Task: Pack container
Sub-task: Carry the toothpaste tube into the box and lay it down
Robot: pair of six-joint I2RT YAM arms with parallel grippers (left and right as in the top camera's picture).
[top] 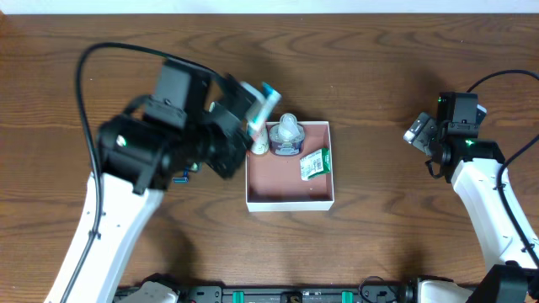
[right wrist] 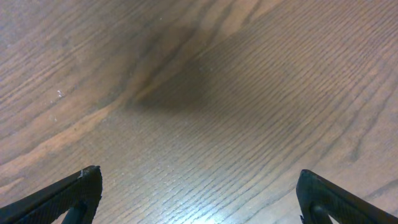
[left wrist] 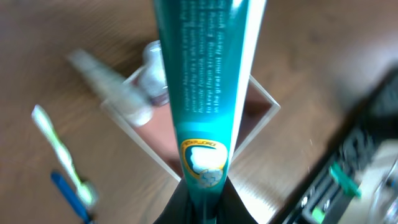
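The container (top: 289, 201) is a shallow white-walled box with a pinkish-brown floor at the table's middle. It holds a clear round bottle (top: 286, 136) and a small green packet (top: 315, 163). My left gripper (top: 244, 105) is shut on a teal and white toothpaste tube (top: 262, 106), held above the container's far left corner. In the left wrist view the tube (left wrist: 208, 87) fills the middle, with the container (left wrist: 264, 99) below it. A small white tube (top: 259, 144) leans at the container's left wall. My right gripper (right wrist: 199, 186) is open and empty over bare wood, far right.
A green and white toothbrush (left wrist: 65, 158) lies on the table left of the container, partly hidden under my left arm in the overhead view (top: 180, 178). A black rail (top: 286, 295) runs along the front edge.
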